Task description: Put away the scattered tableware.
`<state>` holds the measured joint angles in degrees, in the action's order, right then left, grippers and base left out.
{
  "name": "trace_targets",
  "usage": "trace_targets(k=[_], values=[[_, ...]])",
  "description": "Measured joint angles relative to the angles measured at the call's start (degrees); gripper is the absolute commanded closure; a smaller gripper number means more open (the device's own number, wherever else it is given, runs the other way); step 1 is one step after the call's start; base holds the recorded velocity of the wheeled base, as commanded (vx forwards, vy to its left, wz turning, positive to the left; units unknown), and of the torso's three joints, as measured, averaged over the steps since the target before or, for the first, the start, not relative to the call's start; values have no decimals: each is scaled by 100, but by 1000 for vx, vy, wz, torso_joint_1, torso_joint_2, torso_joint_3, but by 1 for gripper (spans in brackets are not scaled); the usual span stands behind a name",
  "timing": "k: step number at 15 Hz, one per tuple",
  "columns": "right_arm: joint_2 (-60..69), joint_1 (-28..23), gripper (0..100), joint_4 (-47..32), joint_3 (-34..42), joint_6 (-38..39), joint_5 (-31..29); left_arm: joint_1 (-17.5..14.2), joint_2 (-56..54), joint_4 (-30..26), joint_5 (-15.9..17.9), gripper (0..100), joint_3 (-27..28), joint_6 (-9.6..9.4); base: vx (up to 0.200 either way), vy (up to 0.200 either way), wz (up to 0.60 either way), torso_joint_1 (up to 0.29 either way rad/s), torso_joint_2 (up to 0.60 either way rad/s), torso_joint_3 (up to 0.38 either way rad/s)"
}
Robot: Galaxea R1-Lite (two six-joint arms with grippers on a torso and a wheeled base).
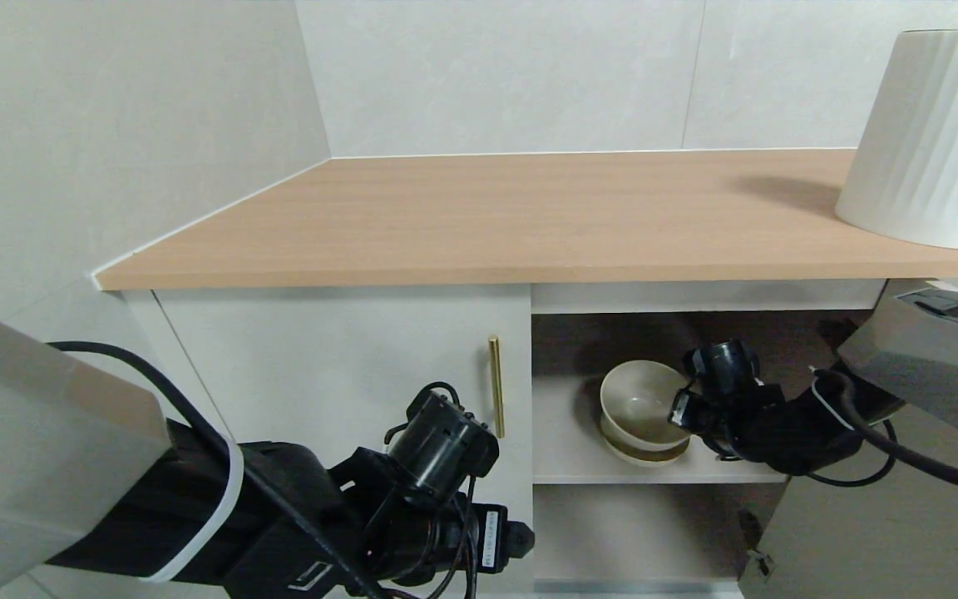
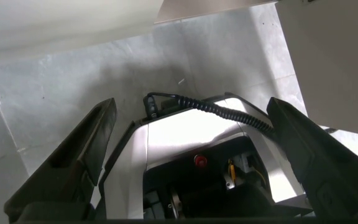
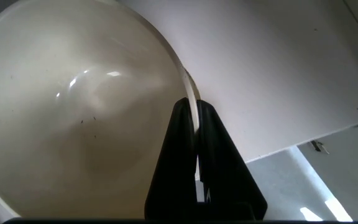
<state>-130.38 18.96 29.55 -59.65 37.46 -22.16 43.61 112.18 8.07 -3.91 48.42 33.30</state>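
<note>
A cream bowl (image 1: 641, 403) sits tilted on top of a second bowl (image 1: 645, 452) with a brown band, on the middle shelf (image 1: 566, 453) of the open cabinet. My right gripper (image 1: 683, 409) is inside the cabinet, shut on the upper bowl's right rim. In the right wrist view the thin rim of the bowl (image 3: 73, 112) is pinched between the black fingers (image 3: 179, 143) of the right gripper (image 3: 194, 109). My left arm hangs low in front of the closed door. In its wrist view the left gripper (image 2: 191, 106) is open wide and holds nothing.
A white ribbed container (image 1: 932, 137) stands at the right end of the wooden countertop (image 1: 529, 216). The left cabinet door with its gold handle (image 1: 496, 398) is closed. The right door (image 1: 861, 516) is swung open beside my right arm. A lower shelf lies beneath.
</note>
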Motion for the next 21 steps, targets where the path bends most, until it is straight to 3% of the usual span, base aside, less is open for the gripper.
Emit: trace_targets(k=[8,9,17,21], values=[[-190,11,100,-21,-99,-29,2,-1,26,-2,-2,0,0,-2,0,0,0,0,0,0],[-193,11,0,-21,-99,-29,0,-1,26,-2,0,0,0,0,0,0,0,0,0,0],[-145,55,0,-32,-2,-43,13,-4,-20,-9,-32,0,0,-2,0,0,0,0,0,0],[458,300,0,-32,712,-374,268,-26,-505,-325,-77,0,-16,-96,0,0,0,0,0,0]])
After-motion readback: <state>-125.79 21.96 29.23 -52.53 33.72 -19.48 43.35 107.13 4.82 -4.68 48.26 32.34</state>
